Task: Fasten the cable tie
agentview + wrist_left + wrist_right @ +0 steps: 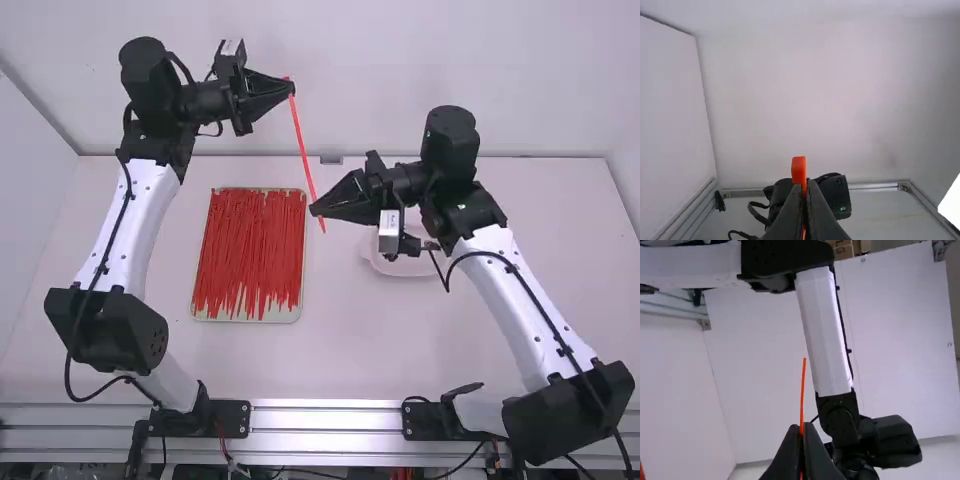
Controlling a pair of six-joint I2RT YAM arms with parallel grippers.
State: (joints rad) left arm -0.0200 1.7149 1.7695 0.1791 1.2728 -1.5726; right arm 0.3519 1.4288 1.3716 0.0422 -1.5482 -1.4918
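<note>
A flat tray is seen on the left part of the white table. It is filled with a heap of red ties laid side by side.

Above the far end of the tray, the left gripper is held high in the air. Its fingers are pressed tight together on the top end of one red tie. In the left wrist view, the tie's tip is seen sticking out past the closed left gripper.

The tie is held off the table and slants down to the right, from the left gripper to the right gripper. The right gripper is closed on the tie near its lower end, and a short bit is left sticking out below. In the right wrist view, the thin tie is seen standing up out of the closed right gripper.

A white dish is set on the table under the right arm, partly hidden by it.
</note>
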